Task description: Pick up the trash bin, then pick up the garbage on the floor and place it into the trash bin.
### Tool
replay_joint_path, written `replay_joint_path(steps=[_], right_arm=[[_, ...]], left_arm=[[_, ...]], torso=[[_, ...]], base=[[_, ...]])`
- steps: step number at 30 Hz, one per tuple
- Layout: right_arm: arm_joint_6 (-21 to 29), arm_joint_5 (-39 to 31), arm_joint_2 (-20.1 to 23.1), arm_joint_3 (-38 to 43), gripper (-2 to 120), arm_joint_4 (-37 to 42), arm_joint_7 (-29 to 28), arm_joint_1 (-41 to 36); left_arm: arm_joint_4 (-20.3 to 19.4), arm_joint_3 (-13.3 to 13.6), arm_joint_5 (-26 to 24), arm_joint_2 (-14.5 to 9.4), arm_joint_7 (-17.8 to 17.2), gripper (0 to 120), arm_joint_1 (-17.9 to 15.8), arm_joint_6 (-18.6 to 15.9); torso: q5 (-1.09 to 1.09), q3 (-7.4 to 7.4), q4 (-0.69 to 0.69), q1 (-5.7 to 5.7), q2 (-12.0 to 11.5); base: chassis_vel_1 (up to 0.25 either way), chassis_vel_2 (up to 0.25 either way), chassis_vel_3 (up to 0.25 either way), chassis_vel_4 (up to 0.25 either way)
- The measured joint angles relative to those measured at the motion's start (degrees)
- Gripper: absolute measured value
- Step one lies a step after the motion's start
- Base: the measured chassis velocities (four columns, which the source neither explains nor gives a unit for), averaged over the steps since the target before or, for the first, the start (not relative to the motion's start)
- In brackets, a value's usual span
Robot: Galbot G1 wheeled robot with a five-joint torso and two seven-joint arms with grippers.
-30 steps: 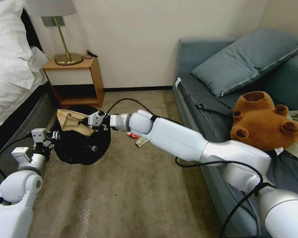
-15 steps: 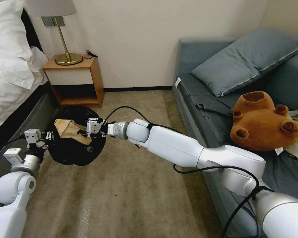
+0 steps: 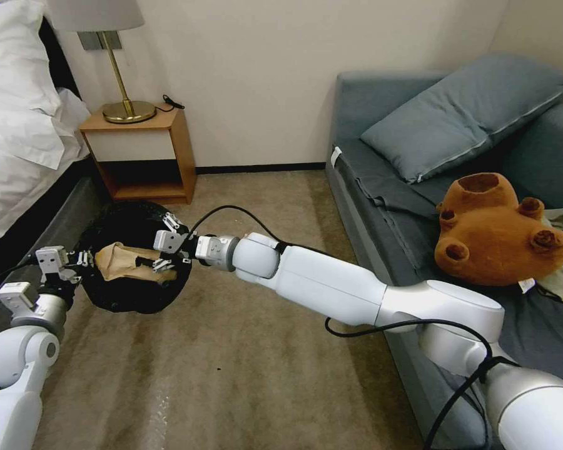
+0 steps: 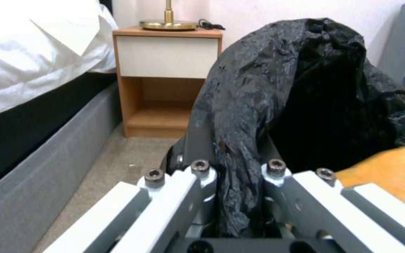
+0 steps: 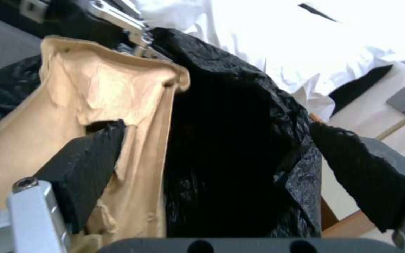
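The left gripper (image 3: pixel 81 258) is positioned nearest the robot, its jaws clamped on the black-lined rim of the trash bin (image 3: pixel 134 265), which is held beside the bed frame (image 3: pixel 44 231). The crumpled paper bag (image 3: pixel 128 262) is seen lying across the bin's mouth. The right gripper (image 3: pixel 162 244) is extended over the bin, jaws spread apart, one fingertip (image 5: pixel 92 154) touching the paper. Beyond, the nightstand (image 3: pixel 141 153) is set against the wall.

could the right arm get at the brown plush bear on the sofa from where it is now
Probably not without pulling back: the right gripper is open over the trash bin beside the paper bag; the plush bear lies near its shoulder.
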State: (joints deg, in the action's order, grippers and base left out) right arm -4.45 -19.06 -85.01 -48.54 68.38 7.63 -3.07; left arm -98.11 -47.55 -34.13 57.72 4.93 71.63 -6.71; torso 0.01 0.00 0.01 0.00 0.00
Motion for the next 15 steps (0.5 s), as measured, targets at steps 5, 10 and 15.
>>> replay_joint_path(steps=[5, 10, 15], right_arm=[[0.4, 1.1, -1.4, -2.0, 100, -3.3, 0.7, 2.1], [0.7, 0.8, -1.3, -7.0, 100, -4.4, 3.4, 8.7], [0.8, 2.9, -1.4, -11.0, 100, -5.4, 6.6, 14.2]], left_arm=[[-0.7, 0.3, 0.4, 0.6, 0.1, 5, 0.6, 0.0], [-1.5, 0.6, 0.9, 1.2, 0.1, 5, 1.0, 0.0], [-2.1, 0.7, 1.3, 1.8, 0.1, 5, 1.2, 0.0]], torso=[[0.0, 0.0, -0.01, 0.0, 0.0], [0.0, 0.0, 0.01, 0.0, 0.0], [0.0, 0.0, -0.01, 0.0, 0.0]], base=[[0.0, 0.0, 0.0, 0.0], [0.0, 0.0, 0.0, 0.0], [0.0, 0.0, 0.0, 0.0]])
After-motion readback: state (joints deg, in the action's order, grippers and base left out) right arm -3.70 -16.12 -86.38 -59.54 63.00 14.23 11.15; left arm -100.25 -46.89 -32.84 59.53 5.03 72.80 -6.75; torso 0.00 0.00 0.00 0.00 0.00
